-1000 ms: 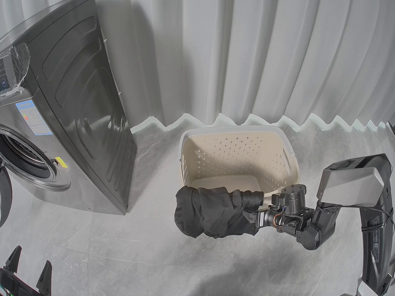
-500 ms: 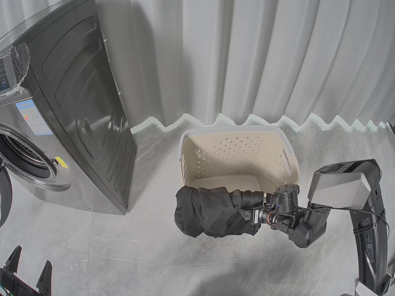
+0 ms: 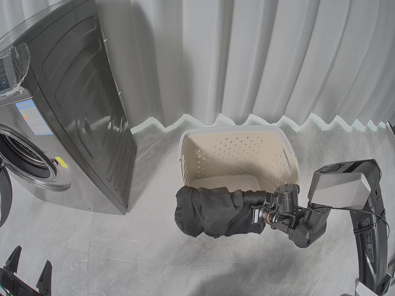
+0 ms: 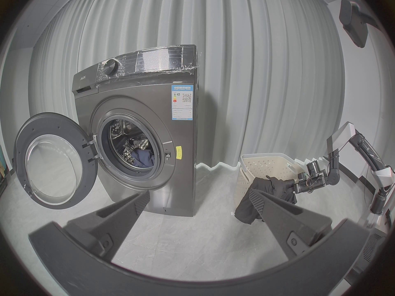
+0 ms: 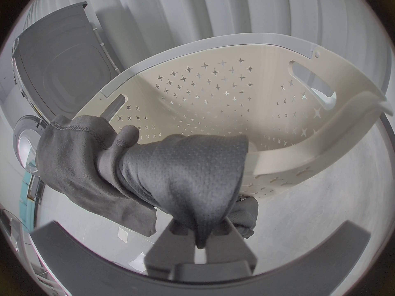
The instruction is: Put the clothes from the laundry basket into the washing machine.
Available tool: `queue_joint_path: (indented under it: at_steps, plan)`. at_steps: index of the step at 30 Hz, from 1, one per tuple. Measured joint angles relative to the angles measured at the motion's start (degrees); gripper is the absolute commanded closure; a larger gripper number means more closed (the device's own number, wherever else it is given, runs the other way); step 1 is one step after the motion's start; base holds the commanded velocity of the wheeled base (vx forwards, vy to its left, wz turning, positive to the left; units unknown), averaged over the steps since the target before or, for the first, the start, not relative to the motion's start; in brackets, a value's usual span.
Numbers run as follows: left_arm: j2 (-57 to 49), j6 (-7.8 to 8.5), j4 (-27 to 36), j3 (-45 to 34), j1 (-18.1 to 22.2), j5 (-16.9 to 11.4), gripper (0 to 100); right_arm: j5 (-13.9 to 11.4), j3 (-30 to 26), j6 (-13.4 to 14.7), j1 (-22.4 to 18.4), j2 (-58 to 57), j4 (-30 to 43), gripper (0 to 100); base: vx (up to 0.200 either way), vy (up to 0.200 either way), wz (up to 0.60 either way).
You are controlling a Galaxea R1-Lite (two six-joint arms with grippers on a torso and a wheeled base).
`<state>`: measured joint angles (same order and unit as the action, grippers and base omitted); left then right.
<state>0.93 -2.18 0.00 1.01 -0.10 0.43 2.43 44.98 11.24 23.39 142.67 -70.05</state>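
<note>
Right gripper (image 5: 200, 243) clenched on dark grey crumpled fabric garment (image 3: 214, 216), draped over near rim of cream perforated plastic laundry basket (image 3: 234, 129), likely for carry over to machine. Basket bottom looks bare.

Grey front-loading washing machine (image 3: 78, 103) stands well apart on robot's left, round door (image 4: 51, 159) swung wide, blue cloth (image 4: 142, 158) in drum.

Left gripper (image 3: 32, 257) low, fingers spread, holding nothing.

Pale grey marble-look floor (image 3: 144, 243); white pleated curtain (image 3: 247, 50) behind.

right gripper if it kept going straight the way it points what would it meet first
Past the dark garment it grips, what the right gripper would meet first is unclear, perhaps bare floor beside the laundry basket; the washing machine stands well away.
</note>
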Motion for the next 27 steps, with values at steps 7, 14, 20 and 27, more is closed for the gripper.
queue_joint_path:
  at_steps: [7, 14, 20, 27]
  plan:
    - [0.0, 0.0, 0.0, 0.0, 0.0, 0.0, 0, 0.2, -5.0, -0.2, 0.0, -4.8, 0.0, 100, 0.0, 0.0, 0.0]
    - [0.0, 0.0, 0.0, 0.0, 0.0, 0.0, 0, 0.3, -10.2, -0.4, 0.4, -12.9, 0.0, 100, 0.0, 0.0, 0.0]
    - [0.0, -0.02, 0.0, 0.0, 0.0, 0.0, 0, 0.3, -11.8, -0.4, 1.0, -18.7, 0.0, 100, 0.0, 0.0, 0.0]
    - [0.0, 0.0, 0.0, 0.0, 0.0, 0.0, 0, 0.3, -12.2, -0.3, 1.2, -22.3, -0.1, 100, 0.0, 0.0, 0.0]
